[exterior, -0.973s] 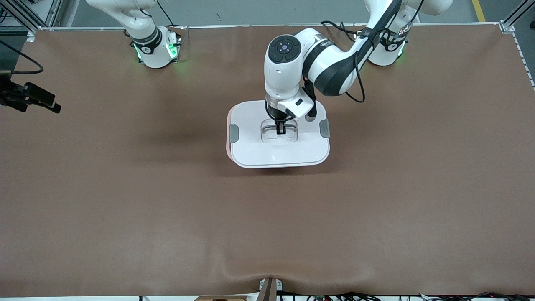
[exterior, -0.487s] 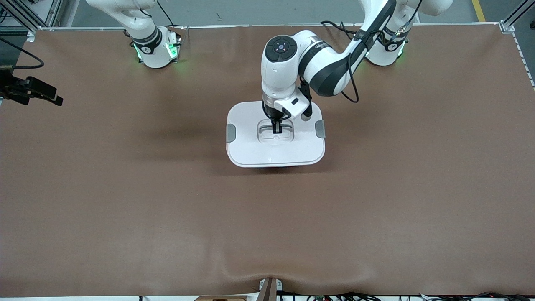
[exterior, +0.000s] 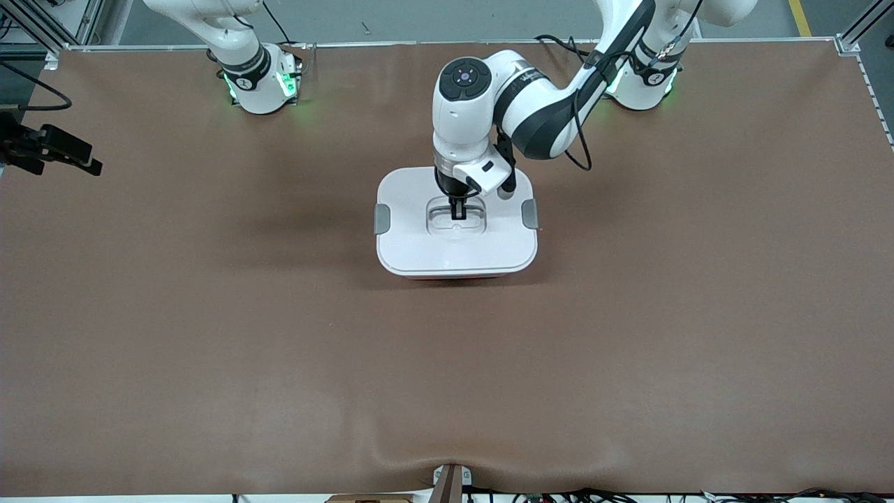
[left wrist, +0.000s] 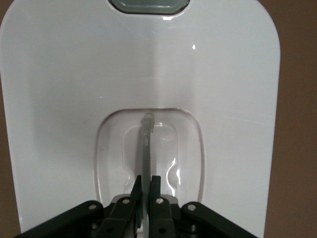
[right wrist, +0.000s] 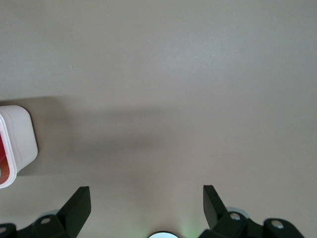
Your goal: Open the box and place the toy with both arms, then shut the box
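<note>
The white lid (exterior: 454, 244) lies over the pink box, of which only a thin strip (exterior: 454, 276) shows at the edge nearer the camera. My left gripper (exterior: 457, 209) stands in the lid's recessed centre. In the left wrist view this gripper (left wrist: 146, 178) is shut on the thin translucent handle bar (left wrist: 145, 144). A grey clip sits at each short end of the lid (exterior: 382, 219) (exterior: 530, 214). My right gripper (exterior: 63, 157) waits at the right arm's end of the table, open (right wrist: 147, 191) over bare table. The toy is hidden.
Brown table covering (exterior: 628, 335) stretches all round the box. The right wrist view catches one corner of the box (right wrist: 17, 141) at its edge. Both arm bases (exterior: 262, 84) (exterior: 646, 87) stand along the table edge farthest from the camera.
The left gripper has carried the lid down and slightly toward the right arm's end, so it now lines up over the box. The right gripper has drifted a little.
</note>
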Controlling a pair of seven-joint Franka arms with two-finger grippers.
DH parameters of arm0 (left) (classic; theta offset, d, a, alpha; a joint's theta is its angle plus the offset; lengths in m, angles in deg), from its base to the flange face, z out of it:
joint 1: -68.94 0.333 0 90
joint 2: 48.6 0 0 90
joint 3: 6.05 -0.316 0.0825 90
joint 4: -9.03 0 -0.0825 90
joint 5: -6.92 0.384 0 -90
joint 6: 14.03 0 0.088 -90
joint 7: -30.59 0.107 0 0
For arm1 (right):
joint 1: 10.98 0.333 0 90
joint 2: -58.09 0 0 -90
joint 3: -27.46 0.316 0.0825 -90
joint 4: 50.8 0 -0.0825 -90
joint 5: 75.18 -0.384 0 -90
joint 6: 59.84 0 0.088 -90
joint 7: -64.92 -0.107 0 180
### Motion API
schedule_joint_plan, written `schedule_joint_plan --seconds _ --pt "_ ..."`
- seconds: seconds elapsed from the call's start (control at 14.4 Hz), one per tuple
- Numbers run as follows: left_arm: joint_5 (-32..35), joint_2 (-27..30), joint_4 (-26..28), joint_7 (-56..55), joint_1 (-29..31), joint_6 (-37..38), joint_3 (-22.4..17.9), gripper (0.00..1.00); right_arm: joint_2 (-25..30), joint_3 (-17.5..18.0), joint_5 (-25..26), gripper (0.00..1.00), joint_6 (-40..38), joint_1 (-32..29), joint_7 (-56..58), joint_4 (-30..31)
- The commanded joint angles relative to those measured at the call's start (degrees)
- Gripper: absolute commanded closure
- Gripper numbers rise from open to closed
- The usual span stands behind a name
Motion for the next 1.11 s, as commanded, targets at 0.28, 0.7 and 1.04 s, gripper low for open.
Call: schedule_joint_plan --seconds 0.28,0.7,1.04 --pt "3.6 0.5 1.8 -3.7 -1.4 -1.6 -0.1 1.00 0.2 0.4 4.9 0.00 1.0 2.6 -1.6 -0.7" --pt "4.0 0.4 2.2 -3.8 -1.4 -1.8 -0.1 1.00 0.0 0.1 -0.1 0.00 1.7 0.0 -1.6 -0.7" --pt "4.0 -0.2 2.2 -4.2 -1.7 -2.7 -0.1 1.00 0.0 0.3 -0.2 0.00 1.6 0.4 -1.6 -0.5"
